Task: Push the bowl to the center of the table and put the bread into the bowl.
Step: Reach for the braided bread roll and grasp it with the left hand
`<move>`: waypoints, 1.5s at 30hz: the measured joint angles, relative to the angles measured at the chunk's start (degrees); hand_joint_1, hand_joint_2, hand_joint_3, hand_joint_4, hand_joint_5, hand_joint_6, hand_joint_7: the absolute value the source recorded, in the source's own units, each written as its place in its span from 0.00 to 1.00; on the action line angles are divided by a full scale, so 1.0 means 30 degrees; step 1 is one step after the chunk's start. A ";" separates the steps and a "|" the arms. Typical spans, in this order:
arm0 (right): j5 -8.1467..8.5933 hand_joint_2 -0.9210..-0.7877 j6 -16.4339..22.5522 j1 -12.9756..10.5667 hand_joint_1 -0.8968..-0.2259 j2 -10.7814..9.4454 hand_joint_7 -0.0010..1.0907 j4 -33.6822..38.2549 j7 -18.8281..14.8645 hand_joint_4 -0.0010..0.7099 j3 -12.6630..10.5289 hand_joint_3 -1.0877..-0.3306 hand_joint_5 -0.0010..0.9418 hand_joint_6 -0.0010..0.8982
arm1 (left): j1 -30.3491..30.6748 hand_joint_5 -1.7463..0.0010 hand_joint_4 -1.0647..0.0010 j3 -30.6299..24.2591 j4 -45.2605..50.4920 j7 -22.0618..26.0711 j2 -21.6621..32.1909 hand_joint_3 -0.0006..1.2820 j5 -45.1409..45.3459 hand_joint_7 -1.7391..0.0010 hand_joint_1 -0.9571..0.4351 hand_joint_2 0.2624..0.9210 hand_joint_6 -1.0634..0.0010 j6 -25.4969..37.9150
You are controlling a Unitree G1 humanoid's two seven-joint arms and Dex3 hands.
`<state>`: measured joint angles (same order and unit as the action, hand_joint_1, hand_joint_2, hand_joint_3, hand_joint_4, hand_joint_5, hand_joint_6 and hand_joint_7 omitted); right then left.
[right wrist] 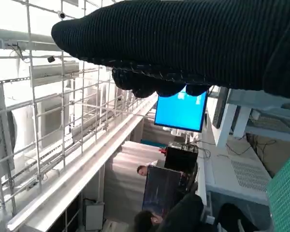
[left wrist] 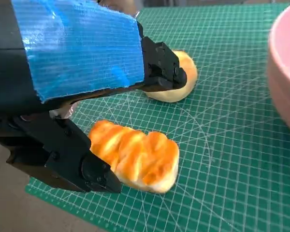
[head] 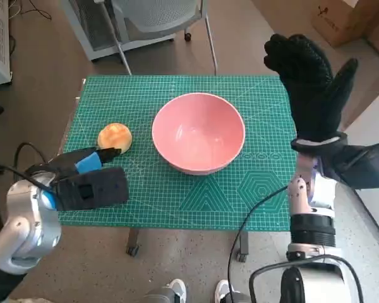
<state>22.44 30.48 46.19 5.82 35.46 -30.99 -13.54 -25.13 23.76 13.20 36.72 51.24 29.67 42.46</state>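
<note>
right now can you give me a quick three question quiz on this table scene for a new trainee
1. True or false: a piece of bread already lies inside the pink bowl.
2. Which robot hand is raised off the table with its fingers spread? A) left robot hand B) right robot hand
3. Fill in: besides the round bun, the left wrist view shows a glazed ______ loaf on the green cutting mat.

Key:
1. False, the bowl is empty.
2. B
3. Braided; it lies below the left robot hand's fingers, unheld.
</note>
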 measured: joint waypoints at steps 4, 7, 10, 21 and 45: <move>0.0000 0.00 -0.0041 -0.0002 0.36 0.0019 0.02 0.0072 -0.0078 0.34 -0.0007 0.76 0.01 0.47 | -0.0176 1.00 0.83 0.0199 -0.1293 -0.0298 -0.0683 0.03 0.0620 0.99 0.67 0.69 0.64 -0.0443; 0.0001 0.00 -0.0059 -0.0004 0.37 0.0065 0.02 0.0100 -0.0124 0.34 -0.0011 0.76 0.01 0.48 | -0.0255 1.00 0.83 0.0308 -0.2157 -0.0554 -0.1087 0.03 0.1007 0.99 0.68 0.70 0.63 -0.0766; 0.0002 0.00 -0.0069 -0.0008 0.37 0.0128 0.02 0.0104 -0.0148 0.34 -0.0022 0.76 0.00 0.48 | -0.0329 1.00 0.83 0.0442 -0.3082 -0.0789 -0.1531 0.03 0.1475 0.99 0.68 0.71 0.62 -0.1080; 0.0002 0.00 -0.0139 -0.0095 0.39 0.0182 0.01 -0.0122 -0.0179 0.34 0.0005 0.75 0.00 0.47 | -0.0950 0.99 0.80 0.1227 -0.6577 -0.0854 -0.2715 0.04 0.2664 0.99 0.67 0.75 0.60 -0.2361; -0.0035 0.00 -0.0336 -0.0312 0.39 0.0197 0.01 -0.0549 -0.0160 0.34 0.0046 0.74 0.00 0.47 | -0.2154 0.28 0.40 0.1606 -1.0347 -0.1306 -0.3692 0.08 0.4033 0.95 0.94 0.98 0.34 -0.4753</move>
<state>22.34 29.47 45.25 6.41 33.82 -31.47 -13.41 -31.59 28.58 -17.84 32.81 40.17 41.77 28.20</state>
